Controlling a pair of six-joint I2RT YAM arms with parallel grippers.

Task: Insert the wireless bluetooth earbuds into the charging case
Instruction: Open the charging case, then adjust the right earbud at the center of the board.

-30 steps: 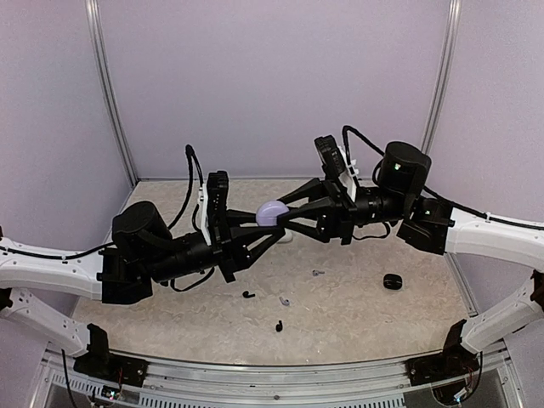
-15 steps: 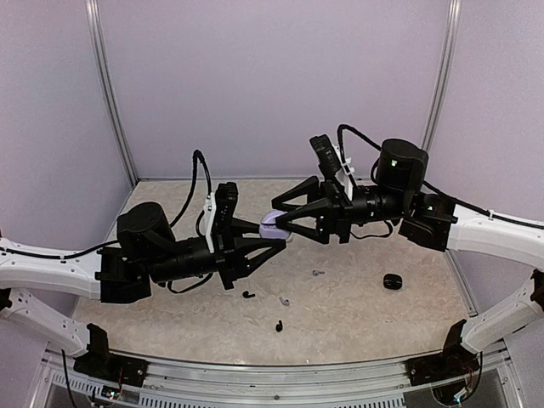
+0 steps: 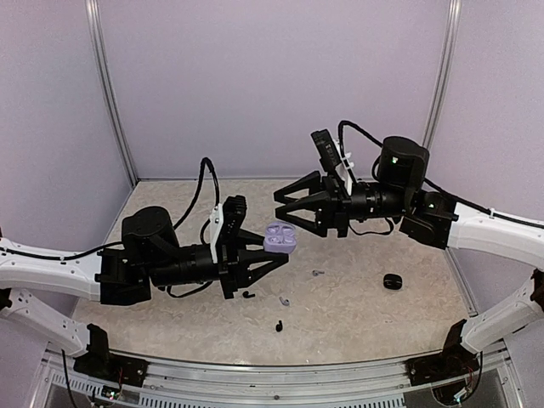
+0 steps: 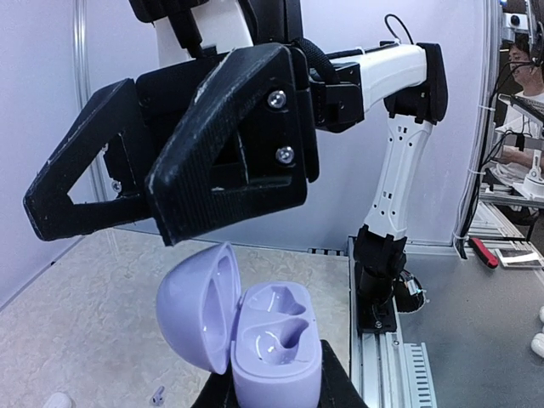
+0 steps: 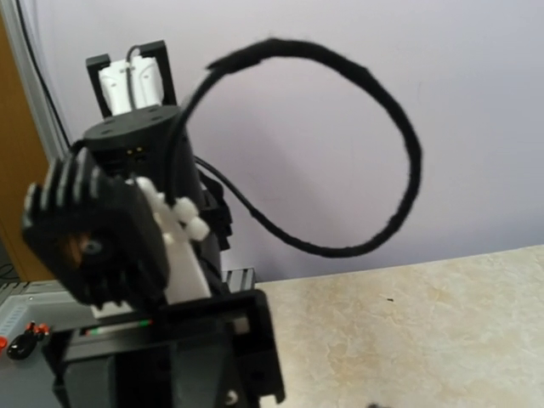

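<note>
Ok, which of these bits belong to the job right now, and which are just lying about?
Job in hand: open lavender case, held by the left gripper; right gripper, open and empty; near pale earbud; far pale earbud.
Lying about for now: black case; left black earbud; near black earbud.

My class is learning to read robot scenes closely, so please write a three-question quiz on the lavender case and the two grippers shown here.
1. True or false: the lavender case has its lid shut.
2. Which gripper holds the case, and how does the other one stand?
3. The loose earbuds lie: A. in the case's wells; B. on the table; C. in a bowl.
Key: 1 false; 2 the left gripper holds it, the right gripper is open and apart; 3 B.
</note>
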